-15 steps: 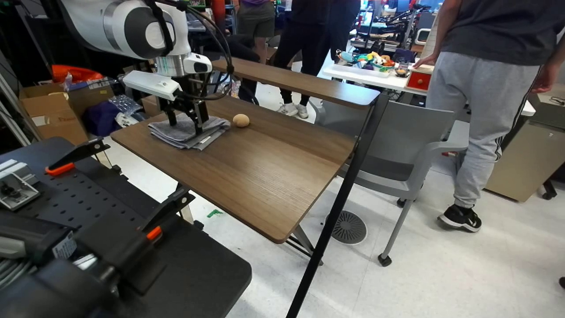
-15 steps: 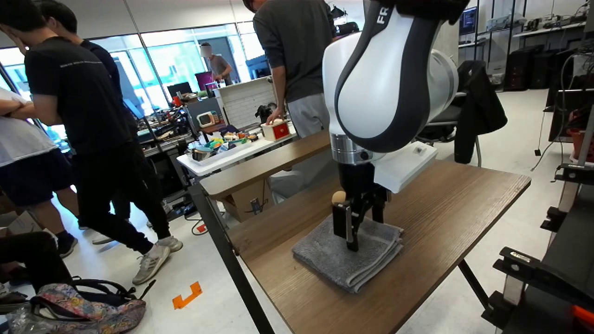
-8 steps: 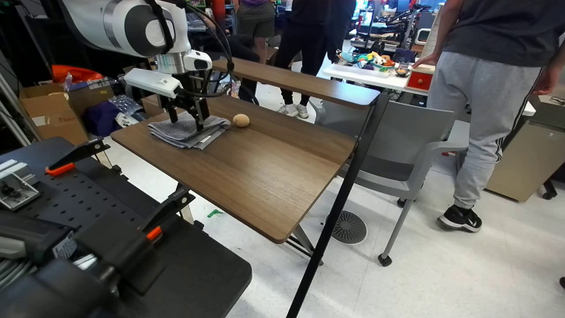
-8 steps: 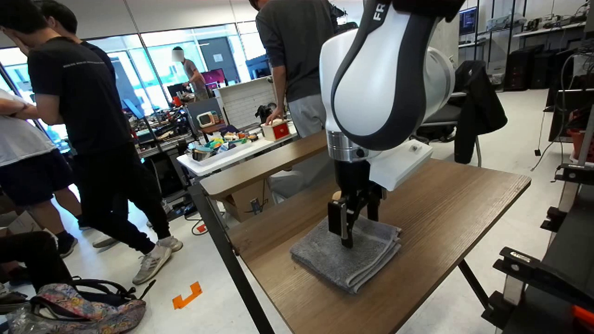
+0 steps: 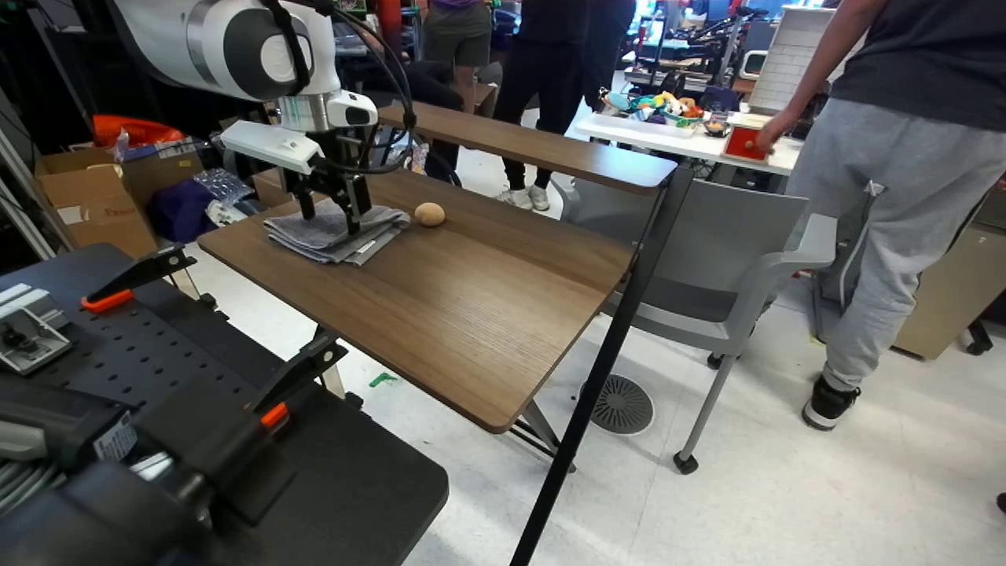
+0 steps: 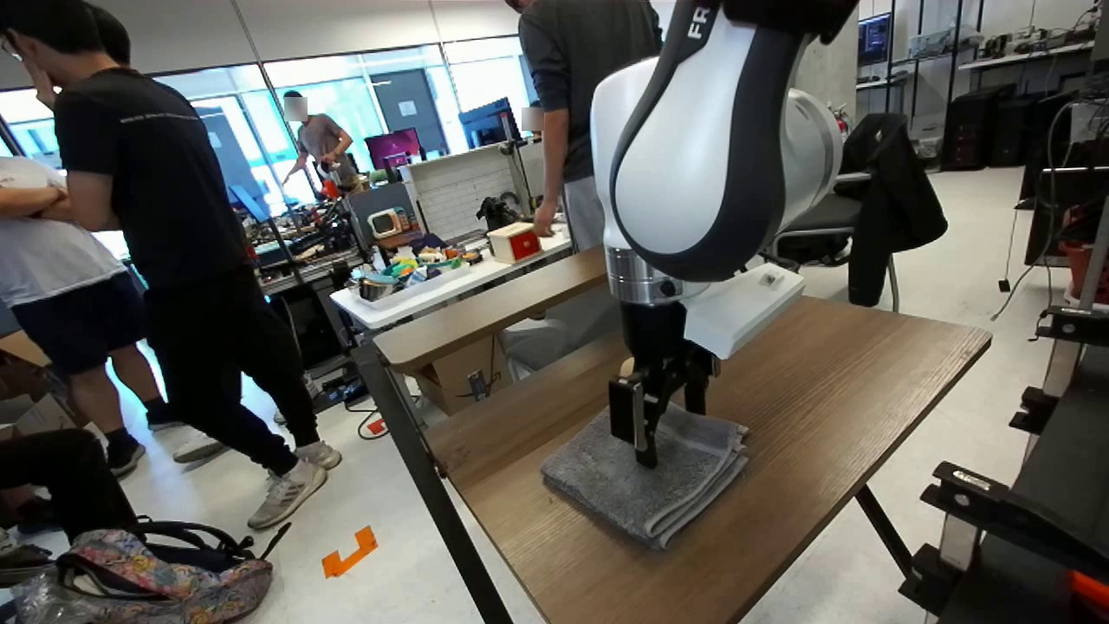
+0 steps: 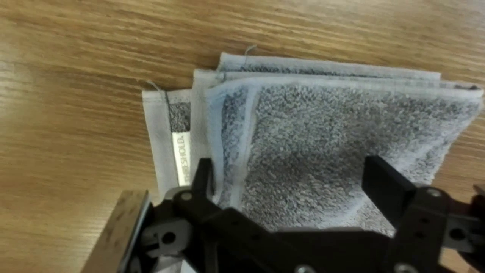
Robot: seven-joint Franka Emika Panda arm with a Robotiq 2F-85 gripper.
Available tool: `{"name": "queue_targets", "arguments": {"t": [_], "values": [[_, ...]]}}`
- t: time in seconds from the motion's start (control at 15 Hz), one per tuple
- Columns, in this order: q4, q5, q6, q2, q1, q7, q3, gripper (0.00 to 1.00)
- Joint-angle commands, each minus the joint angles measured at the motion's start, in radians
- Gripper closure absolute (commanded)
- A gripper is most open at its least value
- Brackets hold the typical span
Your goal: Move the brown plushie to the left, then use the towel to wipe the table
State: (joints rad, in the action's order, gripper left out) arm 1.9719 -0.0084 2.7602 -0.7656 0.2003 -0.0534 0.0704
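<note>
The towel is grey, folded into a squarish stack with kinda uneven layers, marked THRESHOLD near one edge, lying toward one end of the brown wood-grain table. The plushie, basically a little tan ball, sits just beside it.

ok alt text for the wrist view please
A folded grey towel lies on a wood-grain table, with the robot's black fingers reaching over it from the bottom edge, spread apart. A pale THRESHOLD label shows left of centre.
</note>
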Motion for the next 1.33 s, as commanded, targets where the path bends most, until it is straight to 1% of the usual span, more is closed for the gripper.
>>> {"name": "queue_targets", "arguments": {"t": [0.0, 0.2, 0.4, 0.53, 0.67, 0.73, 0.8, 0.87, 1.0, 1.07, 1.27], "values": [[-0.094, 0.05, -0.168, -0.069, -0.072, 0.003, 0.03, 0.0], [-0.173, 0.113, -0.349, -0.126, -0.158, 0.055, 0.063, 0.0], [-0.255, 0.17, -0.509, -0.17, -0.211, 0.045, 0.05, 0.0], [-0.297, 0.186, -0.566, -0.185, -0.237, 0.037, 0.027, 0.0], [-0.341, 0.189, -0.604, -0.205, -0.268, 0.02, -0.011, 0.0], [-0.357, 0.18, -0.6, -0.214, -0.282, 0.01, -0.044, 0.0], [-0.383, 0.182, -0.656, -0.222, -0.294, -0.029, -0.073, 0.0], [-0.397, 0.187, -0.671, -0.223, -0.318, -0.04, -0.095, 0.0], [-0.449, 0.211, -0.772, -0.226, -0.36, -0.071, -0.115, 0.0], [-0.481, 0.224, -0.796, -0.237, -0.383, -0.079, -0.119, 0.0], [-0.57, 0.27, -0.819, -0.257, -0.441, -0.085, -0.118, 0.0]]}}
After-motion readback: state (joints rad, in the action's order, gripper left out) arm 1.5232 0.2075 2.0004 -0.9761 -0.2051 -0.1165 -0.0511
